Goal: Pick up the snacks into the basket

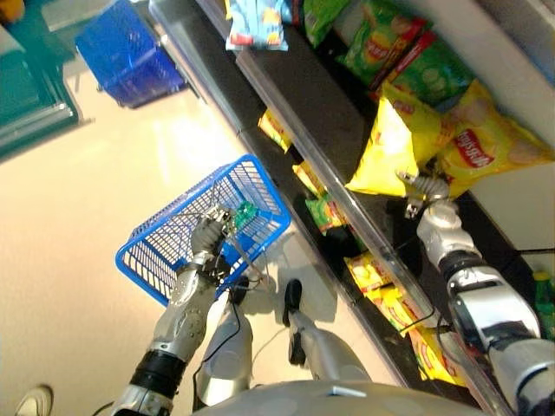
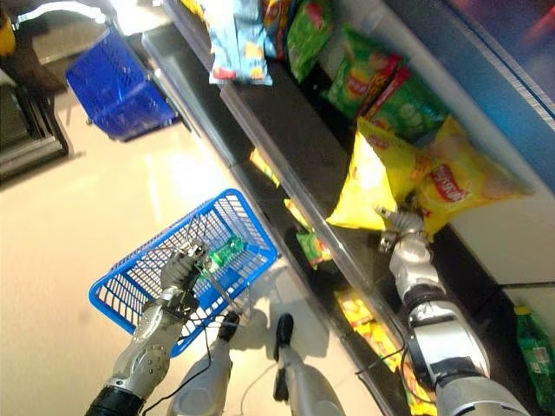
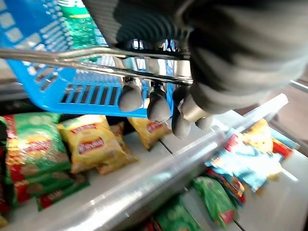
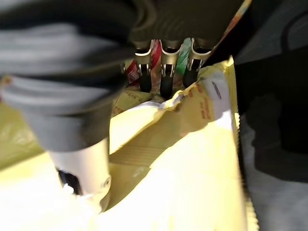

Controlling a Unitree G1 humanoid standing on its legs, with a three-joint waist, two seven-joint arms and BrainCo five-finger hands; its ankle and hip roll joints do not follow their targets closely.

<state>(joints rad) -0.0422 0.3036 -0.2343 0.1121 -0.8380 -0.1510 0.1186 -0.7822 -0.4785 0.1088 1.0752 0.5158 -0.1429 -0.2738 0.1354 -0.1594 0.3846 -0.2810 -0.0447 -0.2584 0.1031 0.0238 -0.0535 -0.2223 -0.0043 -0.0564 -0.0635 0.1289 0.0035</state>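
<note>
Right hand [image 1: 422, 192] reaches for yellow chip bag [image 1: 390, 147]; left hand [image 1: 208, 236] grips basket handle [image 3: 72, 60]

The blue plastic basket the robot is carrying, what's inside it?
Inside the blue plastic basket lies one green bottle near the wire handle held by the left hand. The rest looks empty, though the hand hides a little of it.
</note>
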